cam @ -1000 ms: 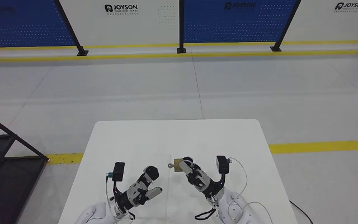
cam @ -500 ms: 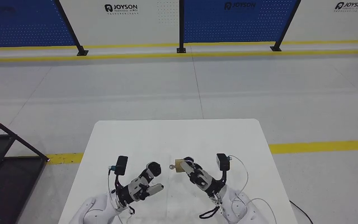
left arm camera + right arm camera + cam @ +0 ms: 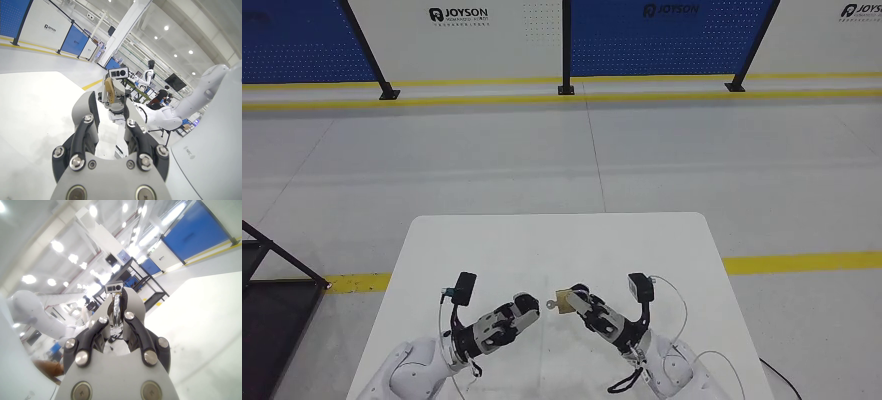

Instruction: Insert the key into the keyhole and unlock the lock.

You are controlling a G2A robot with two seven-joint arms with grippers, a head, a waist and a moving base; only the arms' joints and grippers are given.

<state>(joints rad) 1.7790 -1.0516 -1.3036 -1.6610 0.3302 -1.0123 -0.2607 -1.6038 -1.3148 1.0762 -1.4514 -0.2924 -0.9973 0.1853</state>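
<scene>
The right gripper [image 3: 577, 300] squeezes the lock [image 3: 563, 299] by its loop, above the near edge of the table [image 3: 542, 240], so the key [image 3: 550, 300] sticking out faces the left gripper [image 3: 529, 312], which is partly open and holds nothing, likely ready to grab and turn it

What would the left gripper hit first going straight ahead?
Probably the brass lock held by the right gripper, lined up beyond the left gripper's open fingers; gap unclear.
</scene>
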